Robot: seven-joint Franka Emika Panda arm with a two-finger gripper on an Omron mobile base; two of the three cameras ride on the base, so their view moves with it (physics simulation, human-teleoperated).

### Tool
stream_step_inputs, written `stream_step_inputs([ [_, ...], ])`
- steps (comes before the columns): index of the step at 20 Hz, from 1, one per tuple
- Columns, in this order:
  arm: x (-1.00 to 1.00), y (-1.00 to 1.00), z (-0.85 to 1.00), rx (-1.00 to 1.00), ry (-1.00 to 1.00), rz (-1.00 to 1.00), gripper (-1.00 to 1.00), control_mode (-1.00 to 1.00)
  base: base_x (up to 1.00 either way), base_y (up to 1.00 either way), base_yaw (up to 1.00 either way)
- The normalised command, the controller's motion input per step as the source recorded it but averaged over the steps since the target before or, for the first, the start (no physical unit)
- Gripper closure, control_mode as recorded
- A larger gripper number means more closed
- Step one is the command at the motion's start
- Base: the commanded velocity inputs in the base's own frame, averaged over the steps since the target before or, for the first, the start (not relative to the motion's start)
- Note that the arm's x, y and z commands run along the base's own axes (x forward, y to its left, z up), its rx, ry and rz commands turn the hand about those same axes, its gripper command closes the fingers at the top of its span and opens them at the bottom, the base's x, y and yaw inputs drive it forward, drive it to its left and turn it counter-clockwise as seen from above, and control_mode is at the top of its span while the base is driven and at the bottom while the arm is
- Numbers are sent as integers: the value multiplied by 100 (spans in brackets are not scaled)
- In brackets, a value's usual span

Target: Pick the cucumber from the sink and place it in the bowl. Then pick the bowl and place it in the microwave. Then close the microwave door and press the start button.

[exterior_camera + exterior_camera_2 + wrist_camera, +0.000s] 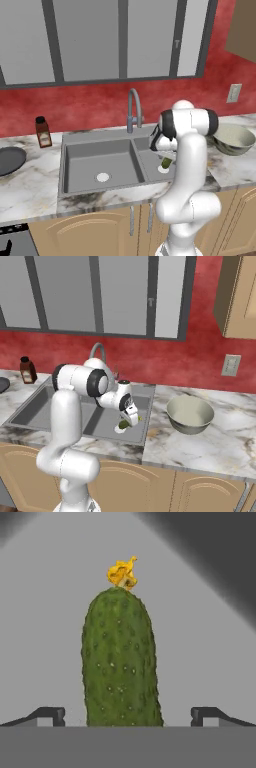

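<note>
**Pincer spread over the cucumber in the sink**

The cucumber (121, 662) lies on the grey floor of the sink's right basin, right in front of my hand camera: bumpy dark green skin, rounded end away from me, a small yellow withered blossom (122, 573) at that far tip. From the base cameras I see it as a small green shape (166, 162) low in the basin, next to the round white drain.

My gripper (128, 714) is spread wide, one fingertip (50, 714) on each side of the cucumber with bare sink floor showing between each tip and the skin; I am not pinching anything. In the right base view my hand (129, 417) reaches down into the basin just above the cucumber (123, 425).

The sink (80, 145) has two basins set in a marbled counter (200, 448), with a curved grey faucet (133, 107) behind the divider. The bowl (190, 413) stands upright on the counter to the right of the sink, well apart from the cucumber, cream inside. Farther left, a small brown bottle (43, 131) stands by the red wall, and a dark pan (10, 160) rests at the counter's left end.
</note>
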Motion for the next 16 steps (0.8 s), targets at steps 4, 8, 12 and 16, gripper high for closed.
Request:
stream_step_inputs([
  [4,10,-13,-24,6,0,0,-100,-100,0,0,0],
  [8,0,-1,-7,6,0,0,100,-100,0,0,0],
  [12,-9,0,21,6,0,0,100,-100,0,0,0],
  [16,-24,0,88,4,-1,0,100,-100,0,0,0],
])
